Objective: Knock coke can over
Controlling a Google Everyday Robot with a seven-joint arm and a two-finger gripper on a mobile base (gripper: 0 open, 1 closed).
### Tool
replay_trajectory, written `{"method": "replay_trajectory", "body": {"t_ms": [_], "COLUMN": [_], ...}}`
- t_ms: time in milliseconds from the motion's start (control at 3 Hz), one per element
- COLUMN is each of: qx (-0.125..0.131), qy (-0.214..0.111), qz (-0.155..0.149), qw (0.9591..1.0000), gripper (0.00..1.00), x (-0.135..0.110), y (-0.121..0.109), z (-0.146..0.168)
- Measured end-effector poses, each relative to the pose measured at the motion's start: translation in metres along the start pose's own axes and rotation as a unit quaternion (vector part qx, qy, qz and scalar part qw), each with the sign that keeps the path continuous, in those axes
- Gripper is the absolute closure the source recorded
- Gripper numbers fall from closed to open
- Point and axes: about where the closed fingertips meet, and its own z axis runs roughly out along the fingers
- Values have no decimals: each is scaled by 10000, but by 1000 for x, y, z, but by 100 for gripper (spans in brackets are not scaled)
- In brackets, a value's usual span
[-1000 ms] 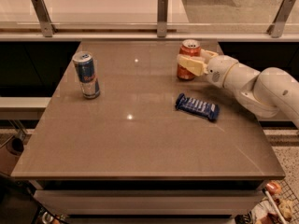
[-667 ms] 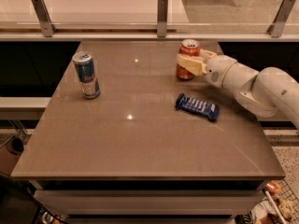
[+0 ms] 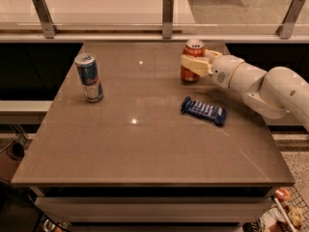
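You have the hand (image 3: 194,62) clasped around the coke can (image 3: 193,49), which stands upright at the far right of the counter (image 3: 145,144). A blue snack bar (image 3: 203,110) lies near it, and a blue can (image 3: 89,77) stands well apart.

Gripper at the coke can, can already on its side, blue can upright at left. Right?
No: the camera view shows the coke can standing upright, not on its side. The gripper is at it, and the blue can stands upright at left.
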Motion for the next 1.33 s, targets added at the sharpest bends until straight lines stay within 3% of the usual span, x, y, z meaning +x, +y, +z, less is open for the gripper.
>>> {"method": "replay_trajectory", "body": {"t_ms": [667,1000,1333], "qx": [-150,-137,-35], "qy": [481,964,1469], "qz": [-285,-512,-736], "qw": [9983,9939,9864], "gripper": [100,100,100], "x": [-16,-21,-23], "y": [-5,-9,-13], "z": [-3,-10,-21]}}
